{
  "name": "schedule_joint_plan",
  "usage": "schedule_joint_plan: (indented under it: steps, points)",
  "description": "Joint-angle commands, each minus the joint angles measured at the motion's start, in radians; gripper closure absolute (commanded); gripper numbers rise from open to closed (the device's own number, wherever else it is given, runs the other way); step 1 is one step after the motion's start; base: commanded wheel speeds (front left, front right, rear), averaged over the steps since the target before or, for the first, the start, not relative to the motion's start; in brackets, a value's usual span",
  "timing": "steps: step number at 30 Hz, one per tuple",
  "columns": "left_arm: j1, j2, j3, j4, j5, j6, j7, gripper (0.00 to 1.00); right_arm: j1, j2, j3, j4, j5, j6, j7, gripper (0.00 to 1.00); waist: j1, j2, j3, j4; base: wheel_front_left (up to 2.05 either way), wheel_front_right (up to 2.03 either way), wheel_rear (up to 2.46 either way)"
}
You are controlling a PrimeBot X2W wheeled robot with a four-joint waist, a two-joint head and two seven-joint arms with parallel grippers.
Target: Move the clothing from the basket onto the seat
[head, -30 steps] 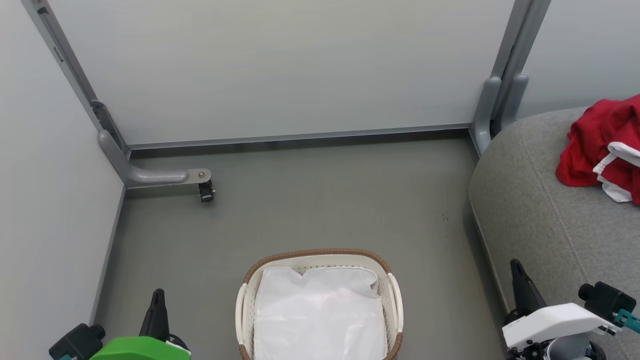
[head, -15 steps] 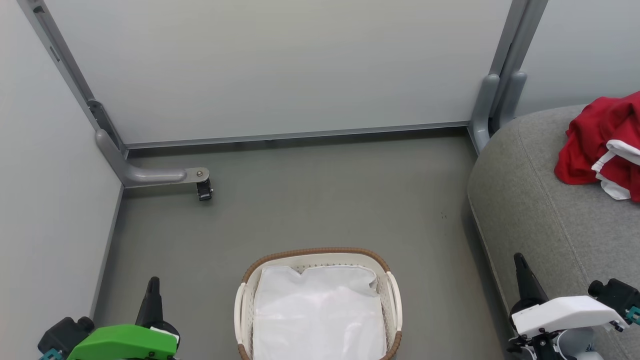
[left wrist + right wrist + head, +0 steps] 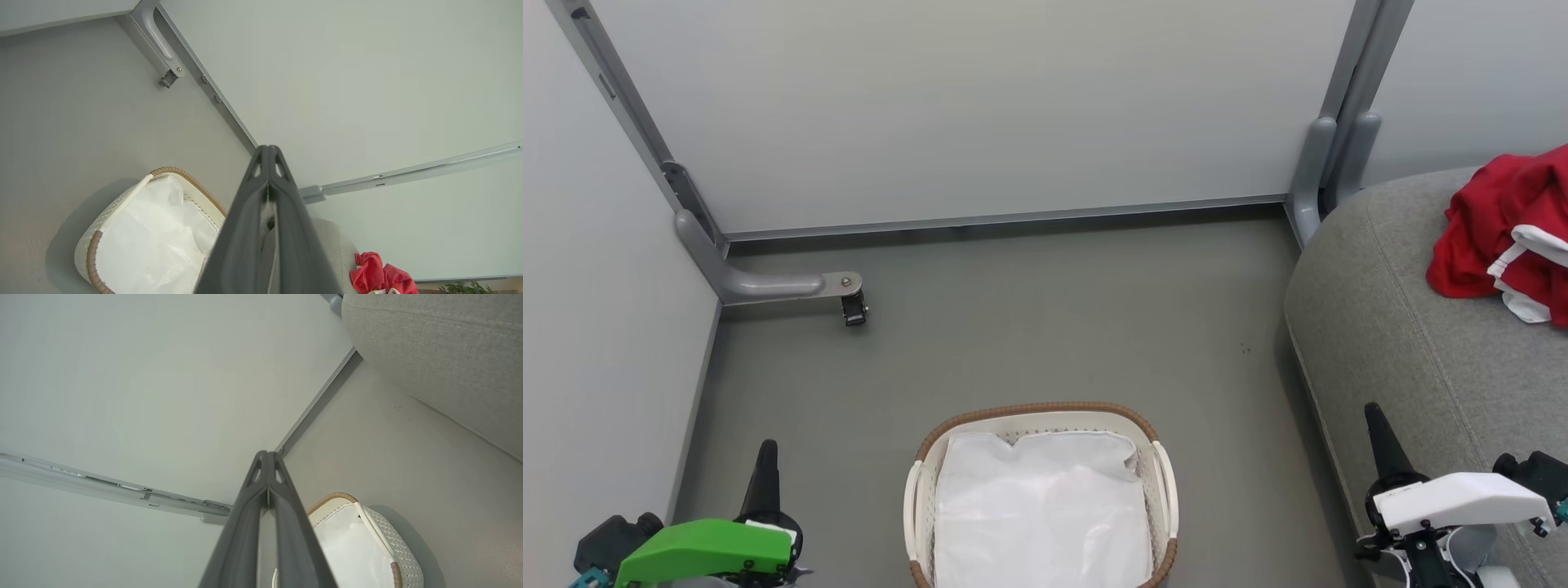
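The red clothing (image 3: 1499, 233) with white trim lies bunched on the grey seat (image 3: 1405, 343) at the right edge; it also shows in the left wrist view, clothing (image 3: 382, 277). The white basket (image 3: 1037, 412) with a brown rim stands on the floor at bottom centre, holding just its white liner (image 3: 1041, 514). My left gripper (image 3: 767, 451) is shut and empty at the lower left, left of the basket. My right gripper (image 3: 1374, 412) is shut and empty at the lower right, over the seat's front edge. Each wrist view shows its own fingers pressed together, the left gripper (image 3: 269, 149) and the right gripper (image 3: 267, 454).
Pale partition walls (image 3: 980, 106) close the space at the back and left. A grey metal foot with a small black caster (image 3: 854, 309) sticks out over the floor at the left. Another grey post (image 3: 1319, 171) stands beside the seat's back corner. Grey floor (image 3: 1054, 327) lies between basket and wall.
Both grippers have risen slightly, staying shut. The whole picture has shifted slightly, so the camera moved a little. Basket and clothing lie as before.
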Motion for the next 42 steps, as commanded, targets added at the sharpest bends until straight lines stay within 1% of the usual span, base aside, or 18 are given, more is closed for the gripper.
schedule_joint_plan:
  steps: [1, 24, 42]
  points:
    - [-0.033, 0.0, 0.01, -0.011, -0.025, -0.01, 0.006, 1.0, -0.02, -0.006, -0.007, -0.012, 0.029, 0.0, 0.007, 1.0, 0.0, 0.0, 0.0, -0.001, 0.0, 0.0, 0.0]
    - [-0.064, -0.017, 0.063, -0.014, -0.192, -0.038, 0.064, 1.0, -0.039, -0.007, -0.027, -0.017, 0.242, -0.001, 0.065, 1.0, 0.0, 0.0, 0.008, -0.008, 0.0, 0.0, 0.0]
    - [-0.085, -0.028, 0.097, -0.016, -0.301, -0.054, 0.102, 1.0, -0.048, -0.008, -0.042, -0.02, 0.382, -0.001, 0.101, 1.0, 0.0, 0.0, 0.013, -0.014, 0.0, 0.0, 0.0]
